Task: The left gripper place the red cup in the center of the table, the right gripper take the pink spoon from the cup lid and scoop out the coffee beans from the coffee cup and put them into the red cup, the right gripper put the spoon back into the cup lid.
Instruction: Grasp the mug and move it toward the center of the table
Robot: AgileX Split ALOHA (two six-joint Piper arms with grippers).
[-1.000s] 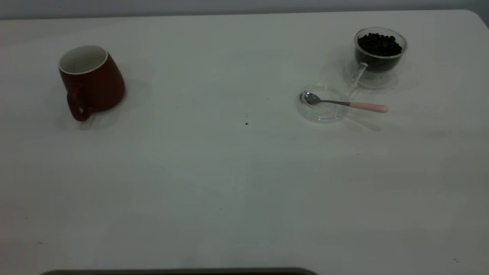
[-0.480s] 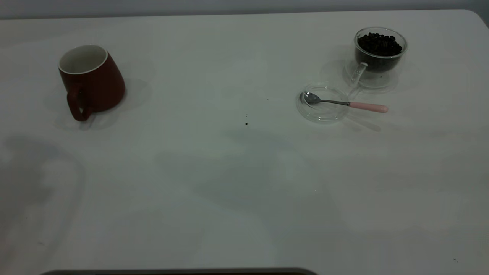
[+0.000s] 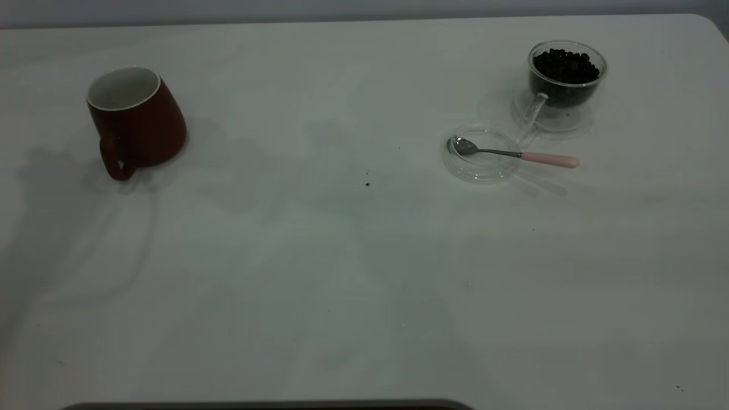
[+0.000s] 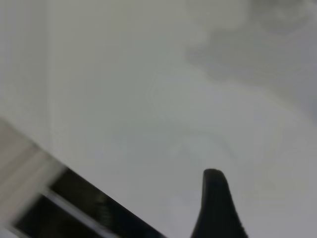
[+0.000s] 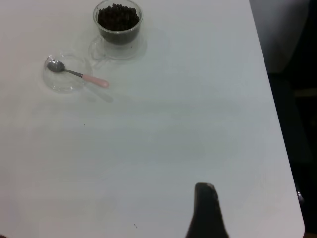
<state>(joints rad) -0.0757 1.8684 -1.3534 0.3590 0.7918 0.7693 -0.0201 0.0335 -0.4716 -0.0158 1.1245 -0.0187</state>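
Shadows have crept toward the red cup (image 3: 136, 119); objects unmoved. First step pending: left end effector (image 4: 218, 203), opening unreadable, must reach it.

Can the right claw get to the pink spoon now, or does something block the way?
Probably yes. The pink spoon lies with its bowl in the cup lid, its handle sticking out over the bare table. The right claw is over open tabletop with nothing between. The coffee cup stands close behind the spoon.

pink spoon (image 3: 515, 154) on cup lid (image 3: 481, 154)
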